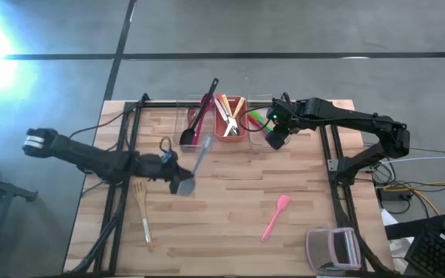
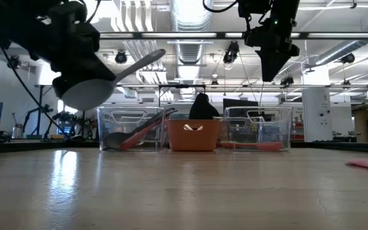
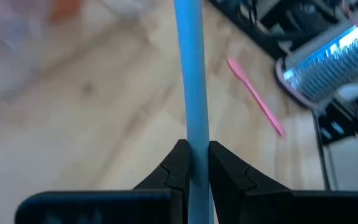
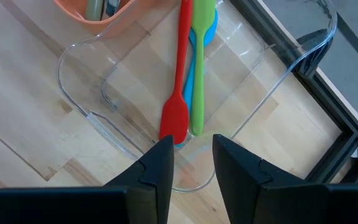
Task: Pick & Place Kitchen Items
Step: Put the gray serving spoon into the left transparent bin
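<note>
**Left arm lifts grey spoon over the wooden table**

While the right gripper (image 4: 190,163) hangs part-open and empty above a clear plastic bin (image 4: 278,74), the left gripper (image 3: 195,163) pinches the slim, smooth handle of a grey spoon (image 1: 195,166), its rounded bowl raised off the pale plank table (image 1: 230,224). Inside that clear bin lie a red spatula (image 4: 178,93), a green spoon (image 4: 200,68) and a blue spoon (image 4: 209,32), side by side. A pink spoon (image 1: 276,217) and a wooden fork (image 1: 140,207) lie loose on the boards, well apart
</note>
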